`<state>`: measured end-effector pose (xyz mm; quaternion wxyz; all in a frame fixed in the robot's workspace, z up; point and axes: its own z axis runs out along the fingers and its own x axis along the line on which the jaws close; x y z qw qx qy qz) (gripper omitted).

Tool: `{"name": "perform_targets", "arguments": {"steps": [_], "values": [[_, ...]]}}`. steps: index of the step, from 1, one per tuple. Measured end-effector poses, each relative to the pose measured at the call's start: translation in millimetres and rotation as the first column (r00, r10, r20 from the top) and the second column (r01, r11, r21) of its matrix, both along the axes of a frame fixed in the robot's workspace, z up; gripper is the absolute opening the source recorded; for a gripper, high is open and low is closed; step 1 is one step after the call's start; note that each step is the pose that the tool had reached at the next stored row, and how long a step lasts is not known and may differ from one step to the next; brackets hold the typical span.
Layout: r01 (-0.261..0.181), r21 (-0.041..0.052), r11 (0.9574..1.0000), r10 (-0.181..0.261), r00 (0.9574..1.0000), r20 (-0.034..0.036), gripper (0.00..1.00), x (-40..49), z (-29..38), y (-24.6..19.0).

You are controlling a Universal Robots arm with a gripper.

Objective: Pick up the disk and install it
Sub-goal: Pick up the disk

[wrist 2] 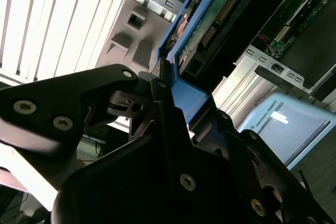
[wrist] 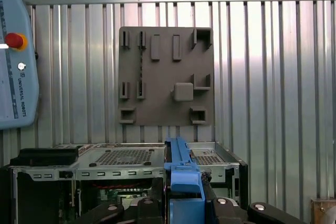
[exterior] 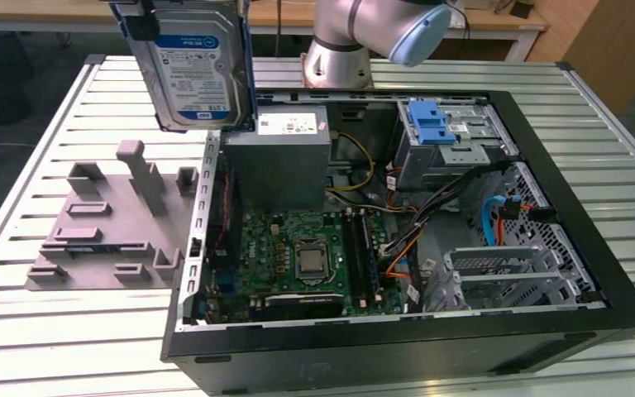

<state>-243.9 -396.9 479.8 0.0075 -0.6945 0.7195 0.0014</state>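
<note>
Now we have the gripper (wrist 2: 176,95) clamped shut on the disk (exterior: 194,70); any slip could drop it onto the circuit board (exterior: 295,248).

The tool (wrist 2: 164,80) is raised, its fingers (wrist 2: 84,90) clamped on the upright disk (exterior: 191,66); the arm (exterior: 346,37) bends behind it.

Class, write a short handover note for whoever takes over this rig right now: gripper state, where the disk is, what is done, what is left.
Gripper: shut on the disk's blue frame.
Disk: held upright in the air at the exterior view's upper left, label side towards that camera, clear of the grey stand and the open computer case.
Done: disk picked up.
Left: installing it; the disk is not yet in the case.
</note>
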Motion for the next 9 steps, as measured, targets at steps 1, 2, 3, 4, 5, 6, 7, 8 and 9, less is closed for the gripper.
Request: {"name": "perform_targets", "arguments": {"steps": [1,2,3,4,5,6,7,8,9], "values": [[0.000,0.0001,1.0000,0.000,1.0000,0.0001,0.36,2.2,0.0,0.0],[0.000,0.0000,1.0000,0.000,1.0000,0.0000,0.36,4.5,0.0,0.0],[0.000,0.0000,1.0000,0.000,1.0000,0.0000,0.36,6.8,0.0,-0.1],[0.000,0.0001,1.0000,0.000,1.0000,0.0000,0.36,9.1,0.0,-0.1],[0.000,0.0000,1.0000,0.000,1.0000,0.0000,0.36,11.7,0.0,-0.1],[0.000,0.0000,1.0000,0.000,1.0000,-0.0001,0.36,14.6,0.1,-0.1],[0.000,0.0000,1.0000,0.000,1.0000,-0.0001,0.36,17.6,0.0,-0.1],[0.000,0.0000,1.0000,0.000,1.0000,0.0000,0.36,20.6,0.0,-0.2],[0.000,0.0000,1.0000,0.000,1.0000,0.0000,0.36,23.9,0.0,-0.2]]}}
